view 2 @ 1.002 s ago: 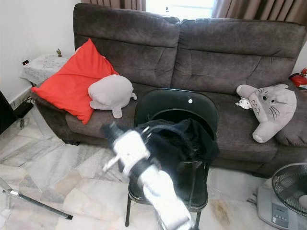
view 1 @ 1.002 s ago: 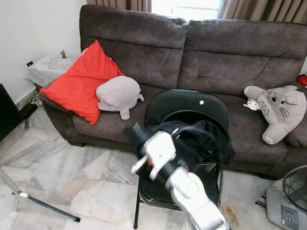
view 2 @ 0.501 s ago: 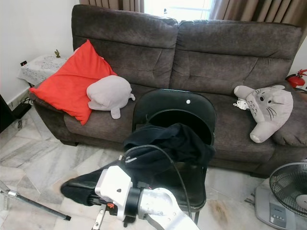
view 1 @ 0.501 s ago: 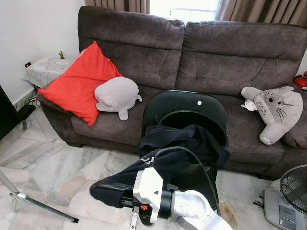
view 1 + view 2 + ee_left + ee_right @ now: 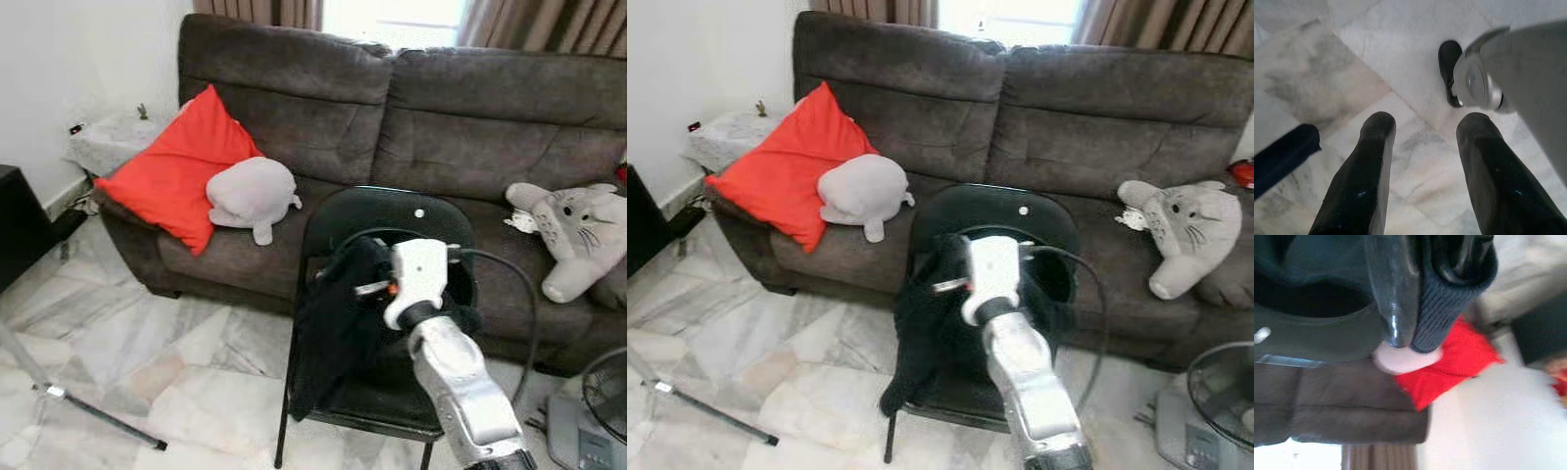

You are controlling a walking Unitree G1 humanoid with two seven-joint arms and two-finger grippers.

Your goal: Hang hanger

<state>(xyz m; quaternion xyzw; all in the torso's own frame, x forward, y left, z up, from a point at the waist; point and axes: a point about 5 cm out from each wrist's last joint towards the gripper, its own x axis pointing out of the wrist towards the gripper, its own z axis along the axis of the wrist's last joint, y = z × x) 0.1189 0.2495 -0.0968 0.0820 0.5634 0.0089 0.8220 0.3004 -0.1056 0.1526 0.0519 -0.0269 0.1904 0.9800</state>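
A black garment hangs from my raised right gripper, draping down in front of the black folding chair. In the right wrist view a black finger presses against dark knit fabric, and glossy black curved pieces, perhaps the hanger, sit beside it. The hanger's shape cannot be made out in the eye views. My left gripper hangs low over the marble floor, its two fingers apart with nothing between them.
Behind the chair stands a brown sofa with a red cushion, a grey plush and a grey cat-like plush. A tripod leg lies on the floor at left. A fan stands at right.
My right arm has swung towards the chair back at about the same height, carrying the black garment with it. The camera has shifted a little.
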